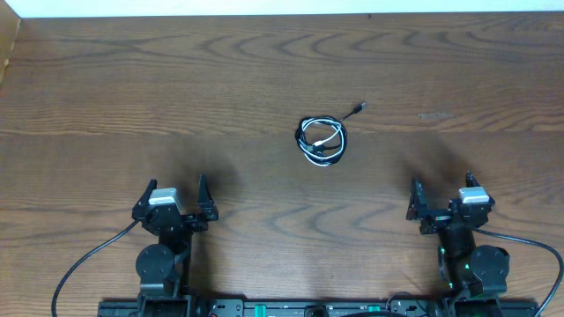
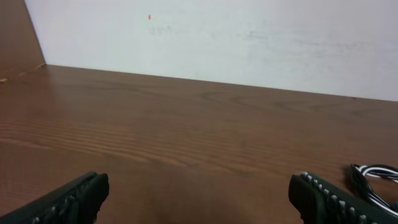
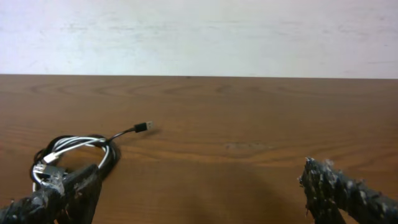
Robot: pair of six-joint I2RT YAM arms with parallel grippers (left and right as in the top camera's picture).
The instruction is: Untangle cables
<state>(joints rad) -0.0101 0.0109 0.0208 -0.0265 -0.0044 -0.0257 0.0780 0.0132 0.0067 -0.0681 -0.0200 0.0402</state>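
Note:
A white cable and a black cable (image 1: pixel 321 140) lie coiled together in one small bundle on the wooden table, near the middle. A black plug end (image 1: pixel 357 108) sticks out to the upper right. The bundle shows in the right wrist view (image 3: pixel 74 155) at the left, partly behind my left finger, and at the right edge of the left wrist view (image 2: pixel 376 180). My left gripper (image 1: pixel 174 195) is open and empty near the front left. My right gripper (image 1: pixel 441 192) is open and empty near the front right. Both are well short of the cables.
The wooden table (image 1: pixel 176 79) runs back to a white wall (image 3: pixel 199 34). Thick black arm wires trail at the front corners (image 1: pixel 84 260). A raised wooden edge (image 2: pixel 15 37) stands at the far left.

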